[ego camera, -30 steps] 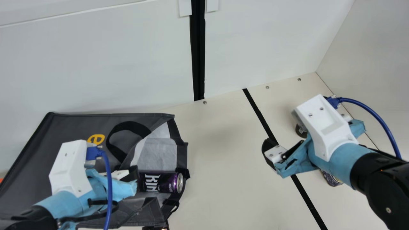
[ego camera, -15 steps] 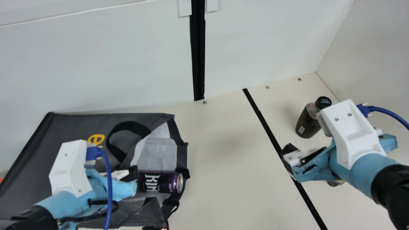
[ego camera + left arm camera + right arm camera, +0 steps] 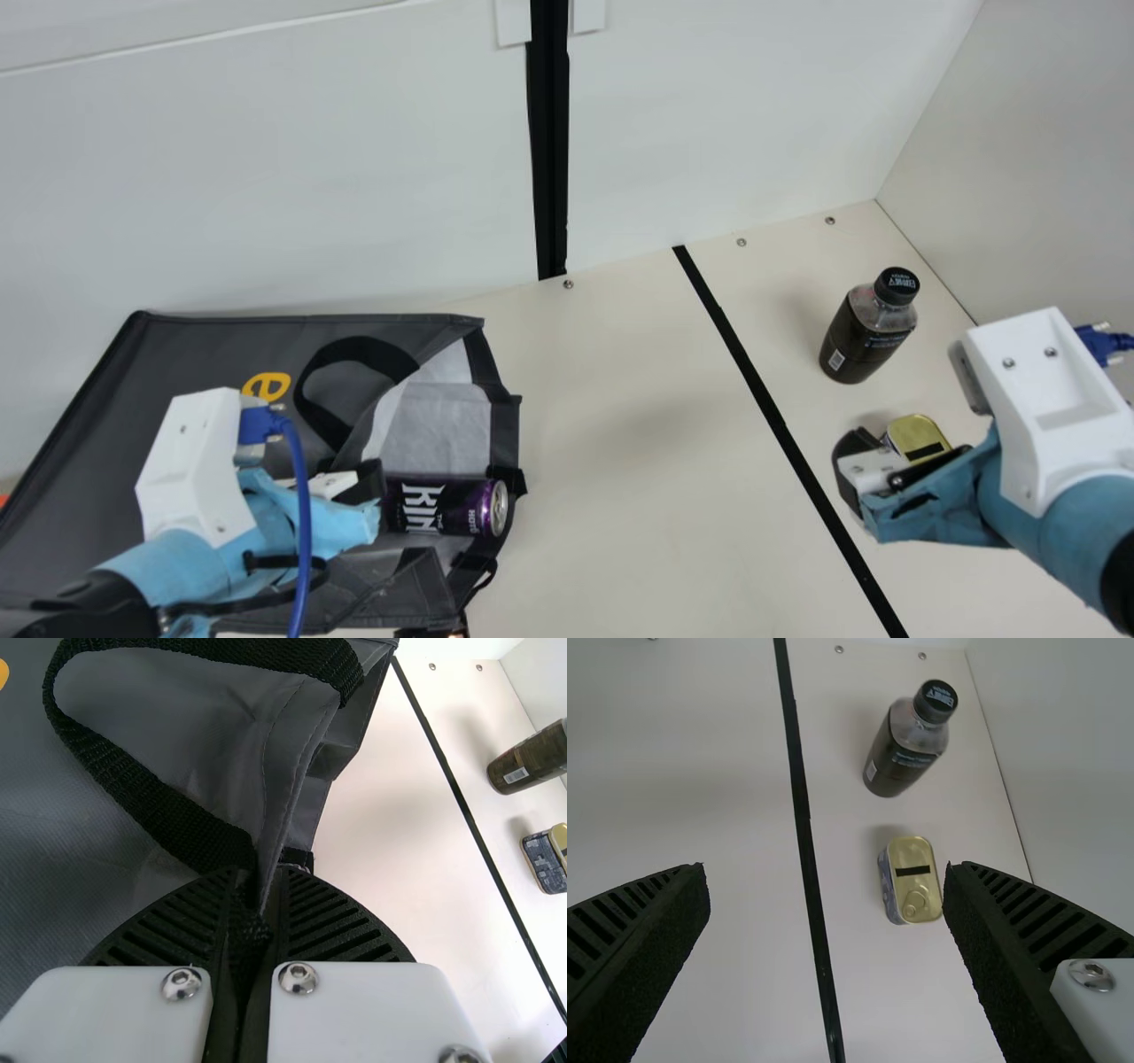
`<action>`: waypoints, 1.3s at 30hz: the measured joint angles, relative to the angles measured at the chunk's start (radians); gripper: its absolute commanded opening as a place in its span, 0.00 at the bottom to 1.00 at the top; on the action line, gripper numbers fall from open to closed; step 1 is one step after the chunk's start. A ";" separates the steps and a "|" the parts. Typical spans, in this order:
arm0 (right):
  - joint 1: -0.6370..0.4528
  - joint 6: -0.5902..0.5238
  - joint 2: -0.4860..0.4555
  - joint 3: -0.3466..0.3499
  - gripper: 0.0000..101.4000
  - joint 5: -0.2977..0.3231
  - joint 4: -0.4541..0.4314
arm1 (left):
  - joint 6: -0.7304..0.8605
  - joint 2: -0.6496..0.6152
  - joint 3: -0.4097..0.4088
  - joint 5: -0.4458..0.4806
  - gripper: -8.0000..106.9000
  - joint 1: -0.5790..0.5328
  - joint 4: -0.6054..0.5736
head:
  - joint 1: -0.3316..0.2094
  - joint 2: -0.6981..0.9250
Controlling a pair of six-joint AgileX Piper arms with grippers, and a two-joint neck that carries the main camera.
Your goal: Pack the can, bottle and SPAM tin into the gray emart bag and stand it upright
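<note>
Gray fabric emart bag (image 3: 195, 354) lies on its side, pinched in your left gripper (image 3: 370, 483); your right gripper (image 3: 905, 396) gapes near the gold-topped, rounded metal SPAM tin (image 3: 917, 437).

Yellow "e" on the gray emart bag (image 3: 204, 354), large white "KIN" and small "THE" on the purple can (image 3: 452, 507), illegible white print on the black cap (image 3: 897, 284) of the bottle (image 3: 858, 344)

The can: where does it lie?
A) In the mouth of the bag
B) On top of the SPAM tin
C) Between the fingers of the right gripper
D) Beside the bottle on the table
A: the can lies on its side within the open mouth of the bag.
</note>
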 measured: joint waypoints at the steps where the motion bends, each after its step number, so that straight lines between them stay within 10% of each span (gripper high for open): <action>1: -0.006 0.000 -0.002 0.005 0.94 0.002 -0.001 | 0.000 0.000 0.000 0.000 0.00 0.000 0.000 | 0.000 0.002; 39: -0.253 -0.091 -0.079 0.033 0.94 -0.002 0.152 | 0.000 0.000 0.000 0.000 0.00 0.000 0.000 | 0.000 0.002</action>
